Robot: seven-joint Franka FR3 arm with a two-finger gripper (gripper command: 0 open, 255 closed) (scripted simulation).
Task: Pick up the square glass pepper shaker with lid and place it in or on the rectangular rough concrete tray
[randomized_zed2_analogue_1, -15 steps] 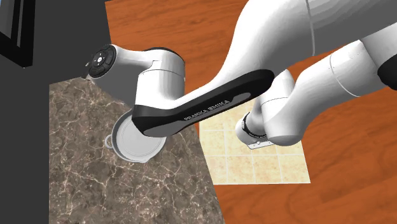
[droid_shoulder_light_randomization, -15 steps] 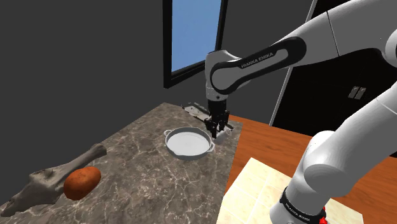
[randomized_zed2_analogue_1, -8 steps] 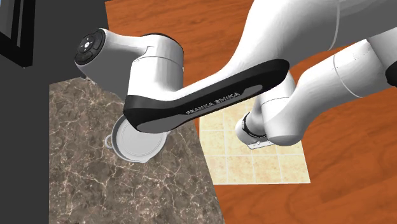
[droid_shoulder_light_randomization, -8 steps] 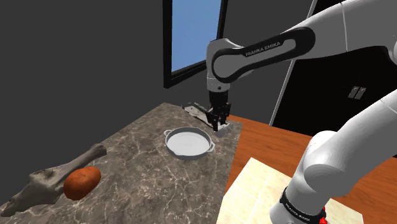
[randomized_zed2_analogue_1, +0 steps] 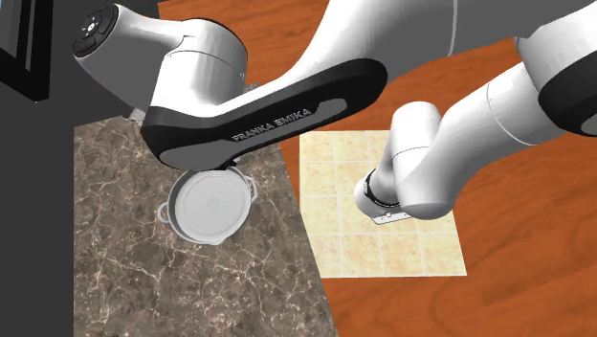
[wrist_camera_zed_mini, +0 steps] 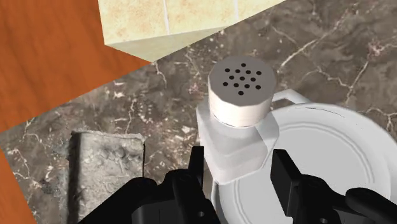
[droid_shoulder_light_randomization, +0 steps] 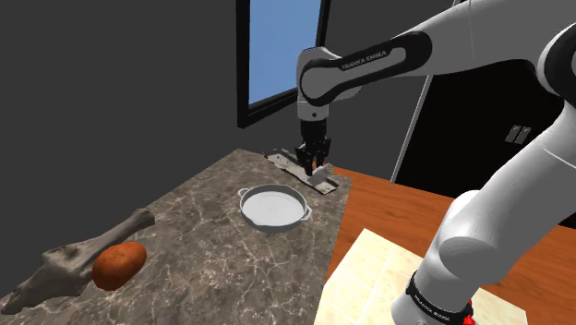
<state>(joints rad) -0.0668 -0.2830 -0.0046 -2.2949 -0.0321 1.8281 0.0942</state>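
Observation:
My gripper (wrist_camera_zed_mini: 242, 173) is shut on the pepper shaker (wrist_camera_zed_mini: 236, 137), a pale square body with a round lid (wrist_camera_zed_mini: 242, 86) pierced by several holes. The fingers (wrist_camera_zed_mini: 196, 167) clasp its lower sides. In the shoulder view the gripper (droid_shoulder_light_randomization: 317, 166) points down and holds the shaker (droid_shoulder_light_randomization: 320, 170) in the air beside the grey rough tray (droid_shoulder_light_randomization: 284, 162) at the far end of the marble counter. In the wrist view the tray (wrist_camera_zed_mini: 105, 172) lies flat on the counter beside the left finger, with the shaker off to its side.
A white round dish with handles (droid_shoulder_light_randomization: 273, 205) (randomized_zed2_analogue_1: 209, 206) (wrist_camera_zed_mini: 331, 165) sits next to the tray. A red-brown lump (droid_shoulder_light_randomization: 118, 265) and a grey bone-like piece (droid_shoulder_light_randomization: 65, 261) lie at the near end. Past the counter edge (droid_shoulder_light_randomization: 334, 242) are orange floor and a beige tiled mat (randomized_zed2_analogue_1: 383, 225).
The arm has lifted the shaker a little, with hardly any move sideways, so it still hangs beside the tray. The wrist has risen a little.

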